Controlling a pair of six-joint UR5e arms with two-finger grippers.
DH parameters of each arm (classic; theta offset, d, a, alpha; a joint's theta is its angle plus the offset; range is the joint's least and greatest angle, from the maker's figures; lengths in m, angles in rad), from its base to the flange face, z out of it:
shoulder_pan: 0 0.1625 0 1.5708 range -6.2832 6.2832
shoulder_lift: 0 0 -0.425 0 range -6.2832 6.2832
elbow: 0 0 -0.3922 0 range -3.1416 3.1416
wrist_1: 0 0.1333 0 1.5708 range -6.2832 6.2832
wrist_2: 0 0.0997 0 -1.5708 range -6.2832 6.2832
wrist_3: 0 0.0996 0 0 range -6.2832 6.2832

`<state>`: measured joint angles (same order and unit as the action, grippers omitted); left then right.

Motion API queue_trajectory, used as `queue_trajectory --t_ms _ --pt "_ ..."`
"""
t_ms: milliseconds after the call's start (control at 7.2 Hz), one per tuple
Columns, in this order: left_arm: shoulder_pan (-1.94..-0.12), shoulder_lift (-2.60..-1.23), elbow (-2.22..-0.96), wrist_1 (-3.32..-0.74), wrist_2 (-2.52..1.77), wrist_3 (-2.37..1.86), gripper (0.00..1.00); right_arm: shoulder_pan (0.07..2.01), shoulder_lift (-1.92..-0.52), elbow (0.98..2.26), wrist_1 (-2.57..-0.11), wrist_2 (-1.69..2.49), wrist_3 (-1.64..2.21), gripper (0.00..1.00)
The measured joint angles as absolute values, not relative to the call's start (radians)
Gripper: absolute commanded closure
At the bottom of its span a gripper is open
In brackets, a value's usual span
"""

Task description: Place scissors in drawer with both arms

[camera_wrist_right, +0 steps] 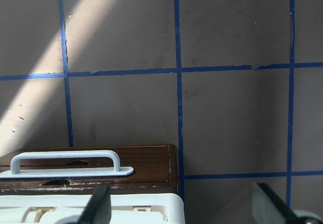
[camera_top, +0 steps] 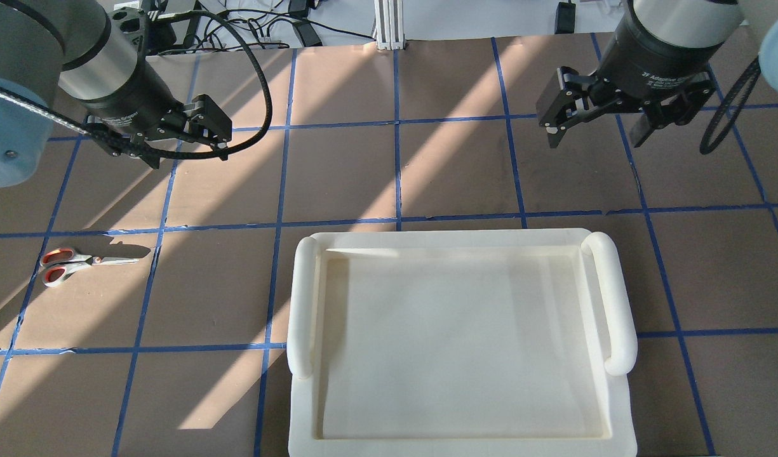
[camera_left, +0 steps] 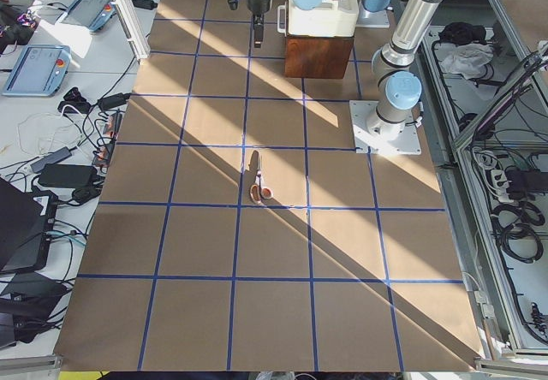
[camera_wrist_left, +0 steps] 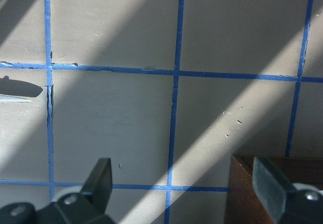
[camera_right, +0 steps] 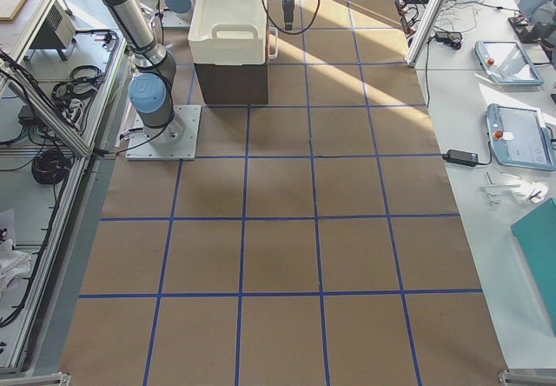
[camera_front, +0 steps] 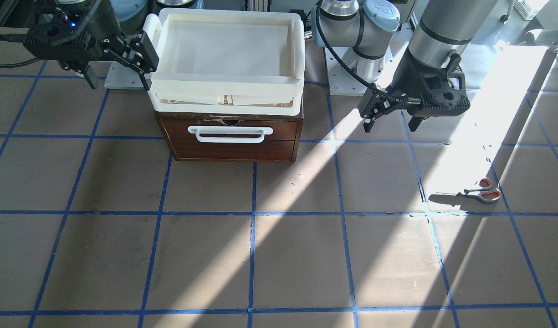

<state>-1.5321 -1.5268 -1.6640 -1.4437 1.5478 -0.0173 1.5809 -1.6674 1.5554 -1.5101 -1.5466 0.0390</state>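
The scissors (camera_front: 481, 193) lie flat on the brown table, in a sunlit patch on my left side; they also show in the overhead view (camera_top: 77, 263) and the exterior left view (camera_left: 259, 179). Their blade tip shows at the left edge of the left wrist view (camera_wrist_left: 14, 99). The drawer (camera_front: 231, 141) is shut, its white bar handle (camera_front: 230, 133) facing outward; it also shows in the right wrist view (camera_wrist_right: 91, 166). My left gripper (camera_front: 390, 122) hangs open and empty above the table, between drawer and scissors. My right gripper (camera_front: 119, 82) is open and empty beside the tray.
A white plastic tray (camera_top: 439, 238) rests on top of the brown drawer cabinet (camera_right: 230, 82). Blue tape lines grid the table. The arm bases (camera_front: 351, 68) stand behind the cabinet. Tablets and cables lie on side benches (camera_right: 512, 125).
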Motion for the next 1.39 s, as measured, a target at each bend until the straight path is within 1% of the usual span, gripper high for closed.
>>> queue_trajectory --t_ms 556,972,1111,1389 --pt "-1.569 -1.482 -1.686 -1.443 1.556 -0.019 0.0 1.58 -1.663 1.555 -1.51 -1.52 -0.007 0.0" --pt "-1.574 -1.474 -1.708 -1.43 1.594 0.035 0.01 1.59 -1.641 1.545 -1.51 -1.477 -0.264 0.0" --pt "-1.572 -1.468 -1.74 -1.395 1.635 0.098 0.02 1.611 -1.607 1.532 -1.512 -1.461 -0.345 0.0" --pt "-1.549 -1.457 -1.795 -1.333 1.67 0.267 0.04 1.66 -1.494 1.44 -1.506 -1.411 -0.456 0.0"
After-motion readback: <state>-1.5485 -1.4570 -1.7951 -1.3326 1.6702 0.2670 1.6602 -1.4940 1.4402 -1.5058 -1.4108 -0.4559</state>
